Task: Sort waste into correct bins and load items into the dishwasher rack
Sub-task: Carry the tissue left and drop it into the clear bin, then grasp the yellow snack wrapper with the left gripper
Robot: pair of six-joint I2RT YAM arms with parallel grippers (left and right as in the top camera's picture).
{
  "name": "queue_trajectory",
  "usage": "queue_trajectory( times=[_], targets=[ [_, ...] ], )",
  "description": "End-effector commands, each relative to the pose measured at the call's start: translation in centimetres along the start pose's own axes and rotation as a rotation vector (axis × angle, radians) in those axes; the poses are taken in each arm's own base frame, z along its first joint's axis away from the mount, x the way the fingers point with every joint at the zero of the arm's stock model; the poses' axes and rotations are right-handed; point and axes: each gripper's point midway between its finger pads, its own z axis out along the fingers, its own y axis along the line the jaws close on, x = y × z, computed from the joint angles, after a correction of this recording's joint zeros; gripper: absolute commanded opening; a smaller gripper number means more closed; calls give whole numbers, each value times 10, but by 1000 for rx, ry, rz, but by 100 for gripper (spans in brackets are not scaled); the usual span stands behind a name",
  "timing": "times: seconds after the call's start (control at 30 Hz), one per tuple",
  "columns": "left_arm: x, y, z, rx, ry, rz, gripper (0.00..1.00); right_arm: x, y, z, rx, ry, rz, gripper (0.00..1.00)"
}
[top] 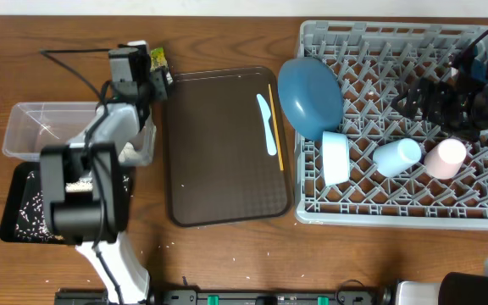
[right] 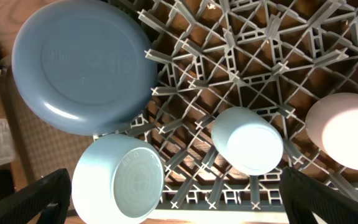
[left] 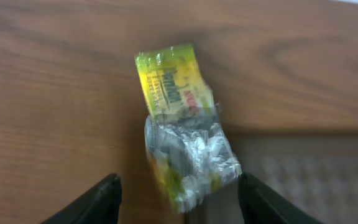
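I find the left claw (left: 179, 190) spread wide astride the wrapper (left: 182, 130). There is bare bench on its left, and the tray (left: 316, 180) corner sits under its right finger. In the rack (top: 396, 219), the plate (top: 309, 95), bowl (top: 335, 158), blue cup (top: 396, 155) and pink cup (top: 445, 158) block the left and front. The far pegs stand free.

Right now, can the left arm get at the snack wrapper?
Probably yes: the left gripper hangs right over the snack wrapper, jaws open either side of it, and it lies uncovered by the brown tray's corner.
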Motion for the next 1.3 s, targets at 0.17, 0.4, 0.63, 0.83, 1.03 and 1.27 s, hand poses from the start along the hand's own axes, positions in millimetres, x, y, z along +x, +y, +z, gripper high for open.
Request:
queue_trajectory(
  times=[0.17, 0.4, 0.63, 0.83, 1.03, 1.27],
  targets=[
    [-7, 0, 33, 2, 1, 4, 54, 3, 1, 0, 2, 12, -17, 99],
    [2, 2, 33, -2, 37, 2, 45, 1, 2, 0, 1, 7, -19, 99],
    [-13, 0, 22, 0, 9, 4, 19, 1, 2, 0, 1, 7, -19, 99],
    [-63, -6, -11, 9, -115, 8, 6, 2, 1, 0, 2, 9, -18, 99],
    [-97, 4, -70, -78, -168, 3, 6, 3, 1, 0, 2, 12, -17, 99],
    [-62, 41, -157, -311, 19, -55, 6, 2, 1, 0, 2, 11, -18, 99]
  ],
)
